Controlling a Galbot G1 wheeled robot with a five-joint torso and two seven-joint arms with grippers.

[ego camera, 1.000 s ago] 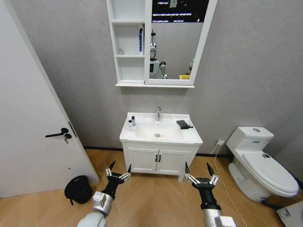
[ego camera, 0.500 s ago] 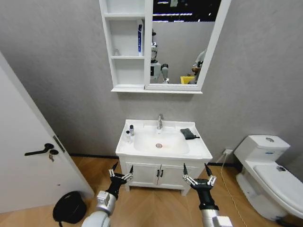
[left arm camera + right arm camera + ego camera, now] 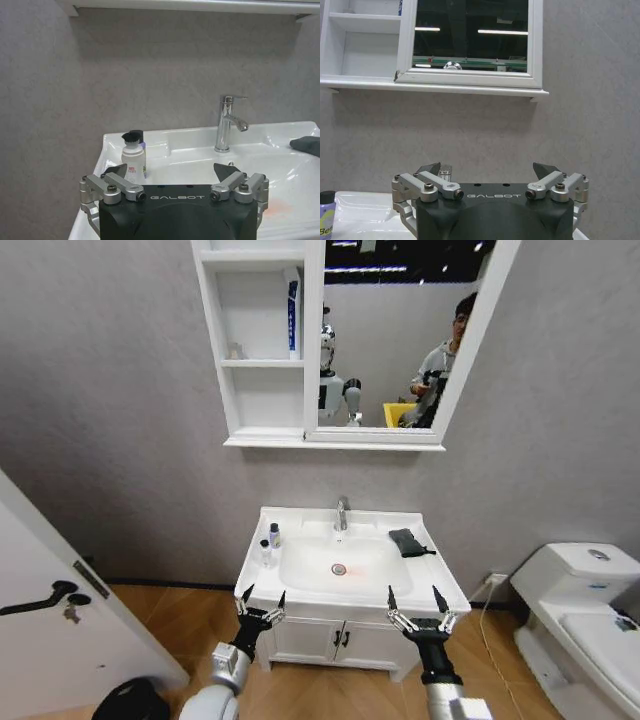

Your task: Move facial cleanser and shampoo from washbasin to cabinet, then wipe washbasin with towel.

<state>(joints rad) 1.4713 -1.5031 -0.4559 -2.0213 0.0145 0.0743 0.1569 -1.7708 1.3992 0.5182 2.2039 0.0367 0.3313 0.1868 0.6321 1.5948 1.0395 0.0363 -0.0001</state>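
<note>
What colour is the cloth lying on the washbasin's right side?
Dark grey, almost black; the towel shows best in the head view.

You have even, soft indoor light, bright enough to read every surface. The mirror (image 3: 395,335) reflects ceiling strip lights as bright bars, also visible from the right wrist. The washbasin (image 3: 345,570) shows mild glare on its glossy white rim, with sheen along the wet-looking ceramic in the left wrist view. A soft shadow sits under the cabinet (image 3: 255,340) ledge on the grey wall. The head view bends straight lines outward toward its edges. All three views are sharp, without motion blur.
</note>
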